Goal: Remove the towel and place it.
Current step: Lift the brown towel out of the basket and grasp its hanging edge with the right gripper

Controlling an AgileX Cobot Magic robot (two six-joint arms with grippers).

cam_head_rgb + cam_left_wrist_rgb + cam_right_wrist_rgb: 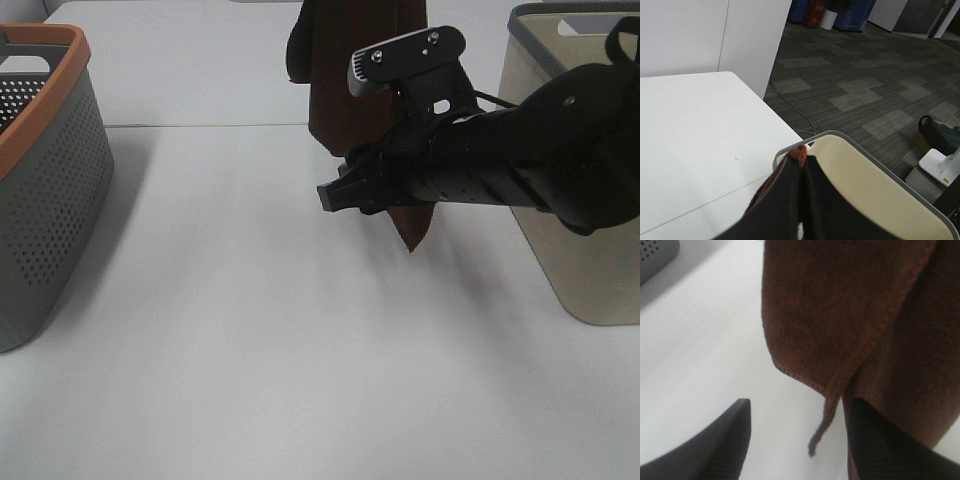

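Observation:
The dark reddish-brown towel [340, 80] hangs down from above the top edge of the exterior view, its lower tip [410, 235] just over the white table. In the left wrist view my left gripper [801, 167] is shut on a bunched bit of the towel [799, 153]; this gripper is out of the exterior view. My right gripper [342, 192] is open in front of the towel's lower part. In the right wrist view the towel [840, 315] hangs close ahead of the right gripper [797, 450], one finger [885, 450] against its lower edge.
A grey perforated basket with an orange rim [40, 180] stands at the left edge of the table. A beige basket with a grey rim [590, 200] stands at the right, under my right arm; it also shows in the left wrist view [865, 175].

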